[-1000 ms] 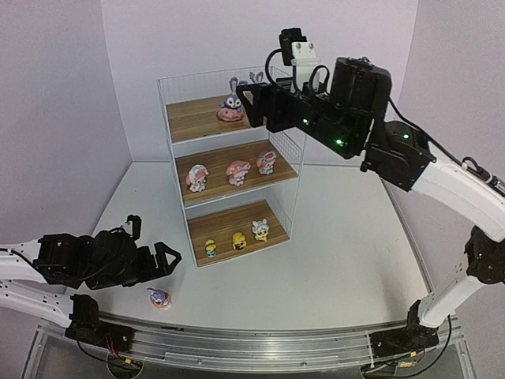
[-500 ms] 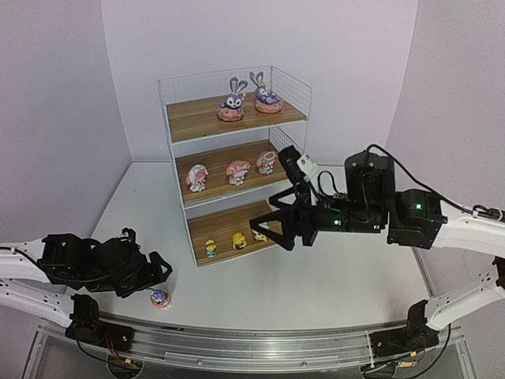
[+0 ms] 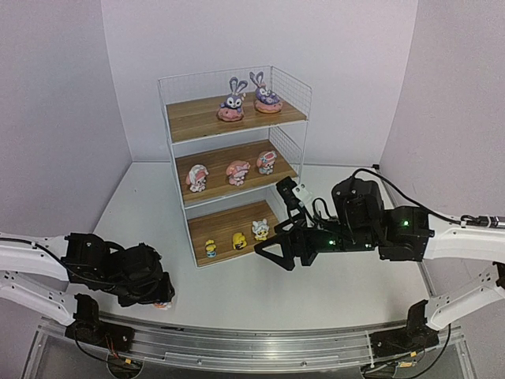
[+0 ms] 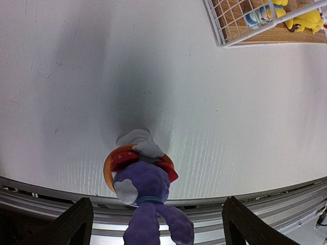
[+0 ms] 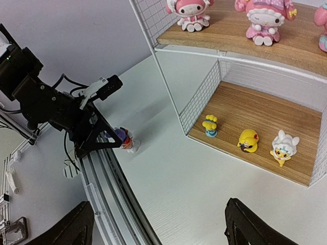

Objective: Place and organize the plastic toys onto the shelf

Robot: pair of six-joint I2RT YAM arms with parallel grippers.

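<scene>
1. This is a robotics lab, a small test cell rather than a home or a shop.
2. Plain pale walls (image 3: 339, 39) close in a white table (image 3: 347, 276) at the far and side edges.
3. Two robot arms, the left arm (image 3: 31, 260) and the right arm (image 3: 465, 237), stand on an aluminium rail (image 3: 260, 347) along the near edge.
4. A black cable (image 3: 390, 186) and green lamps (image 3: 405, 212) show on the right arm.
5. A wire shelf (image 3: 189, 118) with plastic toys (image 3: 238, 170) stands near the far edge.

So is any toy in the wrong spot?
Yes. One purple bunny sits alone on the table near its front edge, between the open fingers of the left gripper. The other two bunnies are on the top board of the shelf, so it looks left out.
</scene>
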